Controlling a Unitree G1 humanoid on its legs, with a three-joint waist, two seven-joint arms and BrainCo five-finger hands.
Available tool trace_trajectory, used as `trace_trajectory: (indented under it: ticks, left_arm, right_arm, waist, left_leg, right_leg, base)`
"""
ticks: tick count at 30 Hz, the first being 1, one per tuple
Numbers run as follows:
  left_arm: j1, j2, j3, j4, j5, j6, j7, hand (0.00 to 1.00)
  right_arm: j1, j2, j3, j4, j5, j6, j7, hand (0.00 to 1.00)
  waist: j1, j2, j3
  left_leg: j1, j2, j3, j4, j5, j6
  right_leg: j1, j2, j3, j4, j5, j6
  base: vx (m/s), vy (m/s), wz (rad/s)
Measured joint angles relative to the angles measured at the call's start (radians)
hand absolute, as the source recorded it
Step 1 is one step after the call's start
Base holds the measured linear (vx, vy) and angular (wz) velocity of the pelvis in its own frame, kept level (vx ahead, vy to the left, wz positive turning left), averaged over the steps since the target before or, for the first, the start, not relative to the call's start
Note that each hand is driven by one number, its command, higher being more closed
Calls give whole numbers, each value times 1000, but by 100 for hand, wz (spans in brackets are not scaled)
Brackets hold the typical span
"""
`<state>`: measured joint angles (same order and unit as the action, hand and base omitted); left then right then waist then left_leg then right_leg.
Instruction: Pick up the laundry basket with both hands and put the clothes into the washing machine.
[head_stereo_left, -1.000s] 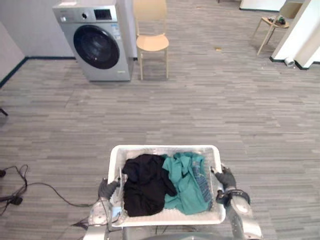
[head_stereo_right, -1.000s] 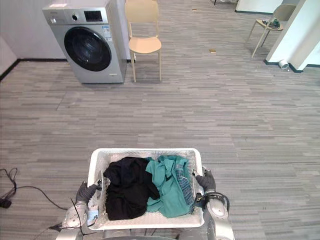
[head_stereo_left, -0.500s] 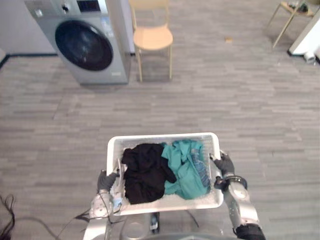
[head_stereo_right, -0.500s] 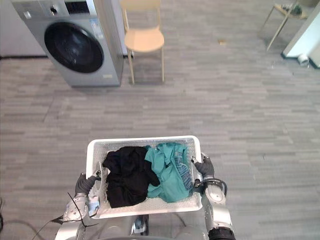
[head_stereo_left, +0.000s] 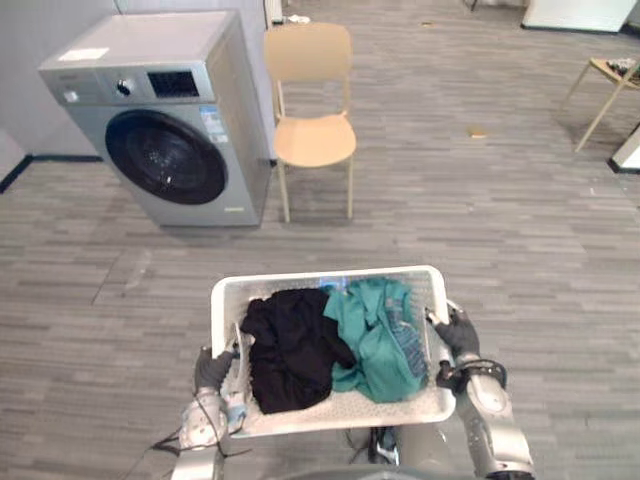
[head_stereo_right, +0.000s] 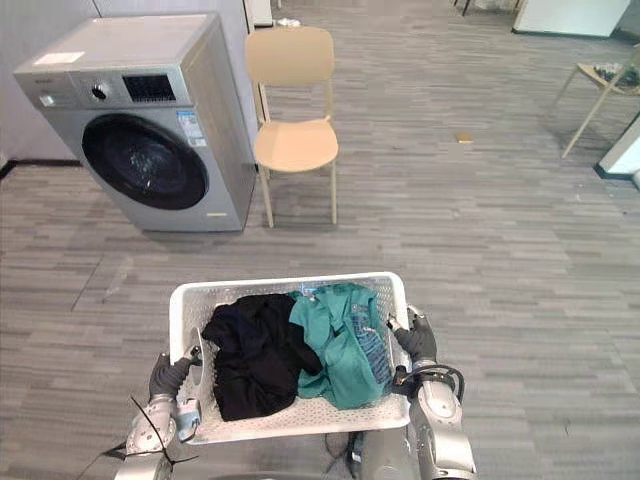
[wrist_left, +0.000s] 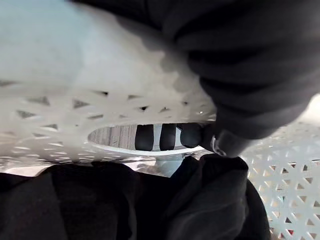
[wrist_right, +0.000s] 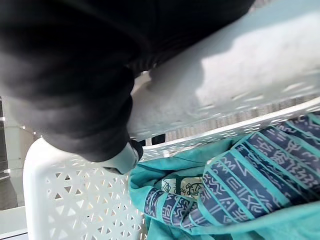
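- White laundry basket (head_stereo_left: 330, 279) of clothes (head_stereo_left: 296, 352), near, hid only the fingertips of both hands: left hand (head_stereo_left: 213, 370) fingers (wrist_left: 167, 136) hooked its handle slot, right hand (head_stereo_left: 456, 336) gripped its rim.
- Far left, the washing machine (head_stereo_left: 165, 120) showed closer than before.

Scene was lit brightly and evenly from overhead, soft shadows were cast under the chair (head_stereo_left: 312, 140) and washing machine (head_stereo_left: 165, 150), laundry basket (wrist_left: 75, 60) rim was bleached by glare.
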<state>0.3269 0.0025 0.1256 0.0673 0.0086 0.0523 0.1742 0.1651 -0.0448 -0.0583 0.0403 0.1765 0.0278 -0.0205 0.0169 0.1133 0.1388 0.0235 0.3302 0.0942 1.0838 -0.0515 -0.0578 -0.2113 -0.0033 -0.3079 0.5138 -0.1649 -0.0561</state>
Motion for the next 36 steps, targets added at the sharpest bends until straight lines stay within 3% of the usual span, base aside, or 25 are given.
trace_trajectory:
  ticks: [1,2,4,6,8,10,12,13,14,15,17,18,19,21,24,26,27,28,29,30,31,33,34,35,36]
  left_arm:
    - [0,1,-1,-1,0,-6,0,100]
    - [0,-2,-1,0,0,-15,0,100]
    - [0,-1,-1,0,0,-21,0,100]
    - [-7,-4,2,0,0,-22,0,100]
    - [-16,-3,12,0,1,-20,0,100]
    - [-33,-9,24,0,2,-20,1,100]
    - [-40,-11,26,-4,2,-20,3,100]
    - [-57,-4,28,-3,6,-19,5,100]
    - [-63,0,30,-1,7,-17,5,100]
    - [-72,4,30,0,11,-13,4,100]
    - [-90,30,30,0,13,-8,2,100]
    - [-94,42,25,-1,16,5,3,100]
    - [-93,43,25,-1,25,8,6,100]
    - [-88,53,19,-3,43,10,8,100]
    - [-99,81,-3,-26,43,9,5,100]
    - [-114,81,-20,-26,47,9,1,100]
    - [-114,86,-24,-26,48,9,1,100]
    - [-114,88,-24,-26,50,9,2,100]
    - [-113,89,-25,-26,53,10,2,100]
    - [-100,87,-27,-24,55,10,3,100]
    - [-90,78,-32,-23,66,12,2,100]
    - [-78,51,-31,-22,73,12,8,100]
    - [-76,35,-26,-23,73,12,8,100]
    - [-76,34,-26,-23,73,12,8,100]
    - [-64,25,-28,-22,73,13,6,100]
  right_arm:
    - [0,0,-2,-7,0,0,-5,100]
    - [-1,0,-6,-8,0,-2,-10,100]
    - [-3,-1,-4,-9,1,-5,-18,100]
    - [-13,-4,-4,-6,3,-5,-20,100]
    - [-43,-2,-4,33,11,-5,-19,100]
    - [-69,-5,-5,41,11,-7,-19,100]
    - [-89,-7,-6,56,10,-16,-20,100]
    - [-103,4,-15,84,10,-21,-21,100]
    - [-107,9,-18,92,11,-22,-21,100]
    - [-112,14,-25,94,10,-23,-21,100]
    - [-119,37,-37,103,7,-21,-21,100]
    - [-126,48,-44,128,6,-20,-21,100]
    - [-131,52,-45,141,3,-20,-21,100]
    - [-103,75,-54,136,-5,-23,-21,100]
    - [-73,95,-73,91,-4,-33,-21,100]
    - [-66,97,-97,88,0,-35,-21,100]
    - [-61,99,-99,87,0,-40,-21,100]
    - [-61,101,-99,89,0,-40,-21,100]
    - [-59,102,-99,92,-1,-39,-21,100]
    - [-46,104,-99,93,-3,-36,-21,100]
    - [-30,101,-100,94,-3,-35,-22,100]
    - [-28,89,-101,90,-14,-24,-21,100]
    - [-31,75,-100,86,-14,-19,-21,100]
    - [-31,75,-100,86,-14,-19,-21,100]
    - [-29,75,-104,85,-14,-17,-22,100]
  waist:
    - [4,5,3]
    - [16,3,5]
    - [38,-28,7]
    - [57,-39,14]
    - [67,-41,21]
    - [82,-50,30]
    - [84,-46,27]
    - [81,-72,15]
    - [81,-85,12]
    - [81,-100,12]
    - [75,-148,34]
    - [72,-150,35]
    - [67,-140,41]
    - [44,-93,52]
    - [1,-95,51]
    - [-5,-93,52]
    - [-1,-95,50]
    - [-2,-100,48]
    - [-2,-110,44]
    - [-6,-102,39]
    - [-10,-93,21]
    - [-3,-30,16]
    - [-1,3,16]
    - [-1,4,17]
    - [11,13,22]
  left_leg:
    - [-46,47,25,104,-13,33]
    - [-135,99,75,243,-60,104]
    - [-264,67,134,253,-110,150]
    - [-355,11,154,97,-148,105]
    - [-408,-43,170,-231,-166,63]
    - [-420,-74,169,-601,-106,-22]
    - [-417,-83,156,-716,-89,-47]
    - [-432,-123,152,-638,-11,-13]
    - [-439,-137,151,-602,-11,7]
    - [-438,-168,161,-547,-48,67]
    - [-367,-229,208,-520,-124,130]
    - [-305,-255,218,-518,-176,142]
    - [-263,-263,212,-526,-196,150]
    - [-85,-279,177,-631,-231,157]
    - [29,-317,104,-739,-231,154]
    - [91,-322,68,-772,-244,132]
    - [131,-320,61,-786,-272,91]
    - [150,-320,54,-791,-289,83]
    - [188,-317,42,-795,-321,69]
    - [241,-306,38,-809,-358,29]
    - [281,-290,22,-797,-371,5]
    - [158,-185,27,-443,-332,-18]
    - [26,-109,34,-172,-184,-12]
    - [22,-106,35,-167,-179,-12]
    - [-132,0,48,101,-103,2]
  right_leg:
    - [44,19,-2,-28,-9,-7]
    - [133,42,8,-103,-13,-12]
    - [248,34,43,-219,-24,-14]
    - [313,20,73,-285,-33,1]
    - [373,-9,90,-321,-45,37]
    - [456,-51,101,-358,-83,98]
    - [493,-65,103,-368,-118,136]
    - [528,-113,105,-329,-174,165]
    - [516,-141,104,-279,-179,170]
    - [441,-197,126,-78,-166,185]
    - [296,-306,197,294,-1,207]
    - [202,-349,219,505,105,201]
    - [170,-355,206,591,109,182]
    - [76,-310,125,681,43,97]
    - [-48,-268,11,486,-31,102]
    - [-82,-239,-43,202,-26,100]
    - [-87,-211,-69,-53,21,105]
    - [-92,-203,-75,-117,46,103]
    - [-92,-191,-78,-174,84,86]
    - [-82,-184,-66,-153,157,21]
    - [-65,-176,-72,-109,201,6]
    - [-25,-114,-100,-56,110,4]
    - [9,-74,-93,-65,76,-8]
    - [10,-72,-93,-65,75,-7]
    - [87,-22,-82,-110,51,-18]
  base:
    - [646,-186,3]
    - [614,-122,-13]
    - [627,-63,-19]
    - [537,73,-33]
    - [577,192,-38]
    - [644,300,-29]
    - [448,263,-11]
    - [609,368,-2]
    - [736,471,-1]
    - [759,481,6]
    - [650,404,9]
    - [521,265,1]
    - [640,301,7]
    - [614,262,33]
    - [632,131,86]
    - [650,13,87]
    - [592,-43,62]
    - [604,-71,70]
    - [495,-117,66]
    - [660,-166,76]
    - [814,-201,58]
    - [695,-201,6]
    - [643,-179,-17]
    - [734,-154,-48]
    - [701,-77,-47]
